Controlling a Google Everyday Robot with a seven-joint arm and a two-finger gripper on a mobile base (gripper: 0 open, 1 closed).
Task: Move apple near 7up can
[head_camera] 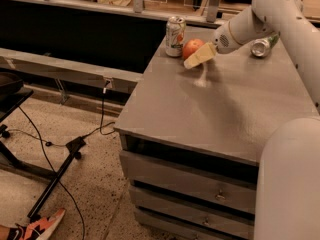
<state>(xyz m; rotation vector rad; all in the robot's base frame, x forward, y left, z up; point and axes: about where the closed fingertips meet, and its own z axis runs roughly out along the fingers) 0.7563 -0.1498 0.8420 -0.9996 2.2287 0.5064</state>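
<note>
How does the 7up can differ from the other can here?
The 7up can stands upright; the green can lies on its side, silver end toward the camera. The 7up can is whitish-silver with green print; the green can is mostly green. The 7up can sits beside the apple, where the gripper is; the green can lies apart. Both rest on the table.
</note>
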